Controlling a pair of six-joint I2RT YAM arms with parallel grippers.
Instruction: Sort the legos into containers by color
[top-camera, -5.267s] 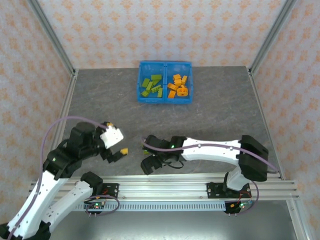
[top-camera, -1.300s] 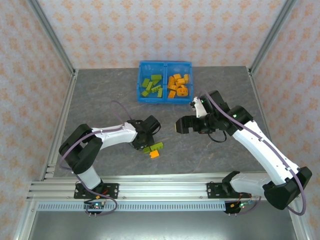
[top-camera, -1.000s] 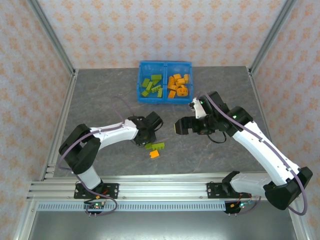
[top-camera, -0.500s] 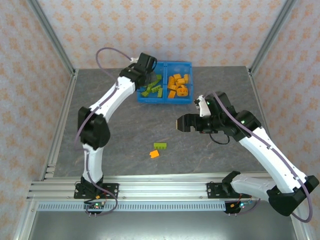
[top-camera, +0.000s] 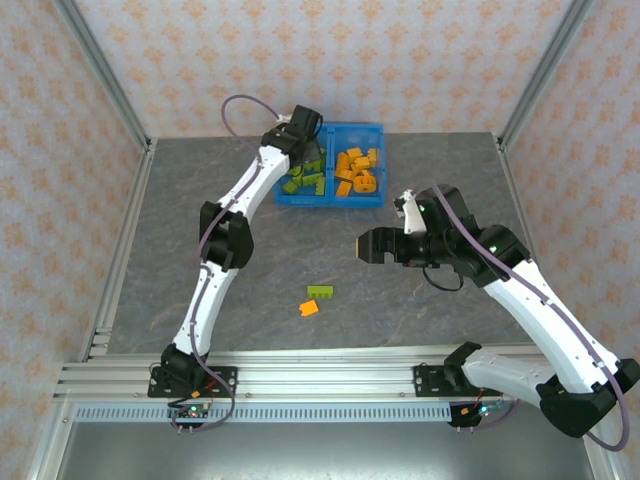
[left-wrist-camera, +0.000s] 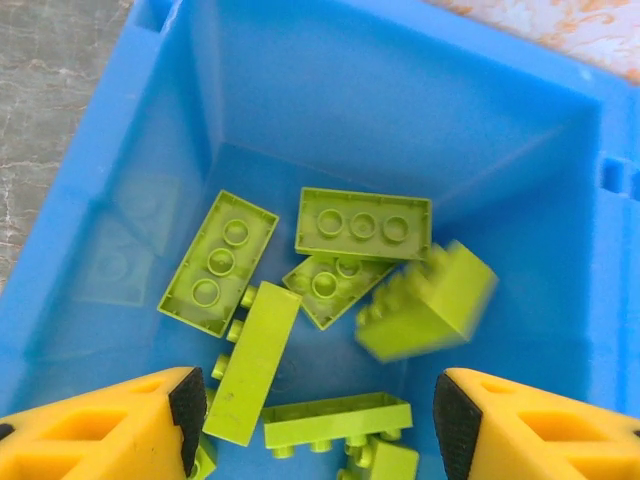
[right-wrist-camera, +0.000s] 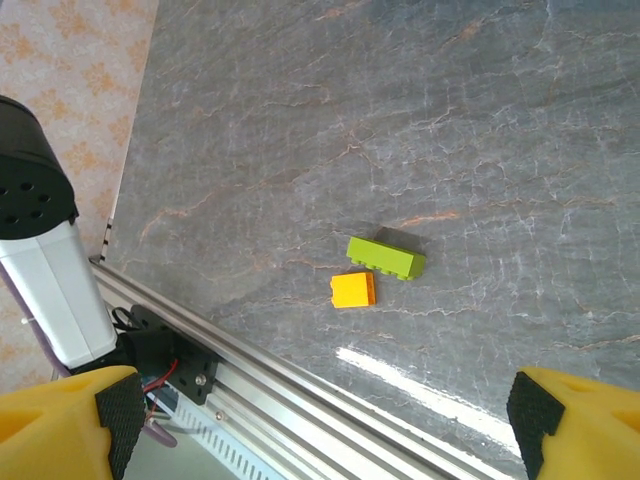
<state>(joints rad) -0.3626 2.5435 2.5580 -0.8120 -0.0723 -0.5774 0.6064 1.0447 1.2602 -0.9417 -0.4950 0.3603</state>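
Green brick (left-wrist-camera: 425, 300) blurred inside blue bin (left-wrist-camera: 400, 110), left hand (left-wrist-camera: 318, 415) parted above.

**Q:** Where does the bright blue plastic bin (top-camera: 330, 201) stand?

**A:** At the far middle of the grey stone-pattern table (top-camera: 200, 220), with its two compartments side by side.

**Q:** What lies in each?

**A:** The olive-green plastic bricks (left-wrist-camera: 363, 224) lie in the left compartment (left-wrist-camera: 300, 90), several overlapping. The orange plastic bricks (top-camera: 352, 170) lie in the right compartment (top-camera: 379, 165).

**Q:** And on the table?

**A:** A loose olive-green studded brick (right-wrist-camera: 386, 257) lies well before the bin. A small orange brick (right-wrist-camera: 353, 289) lies just beside it, nearer the front and slightly left.

**Q:** The grippers?

**A:** The left gripper (left-wrist-camera: 315, 410) hangs over the left compartment. The right gripper (top-camera: 368, 245) hangs between the bin and the loose pair, to their right.
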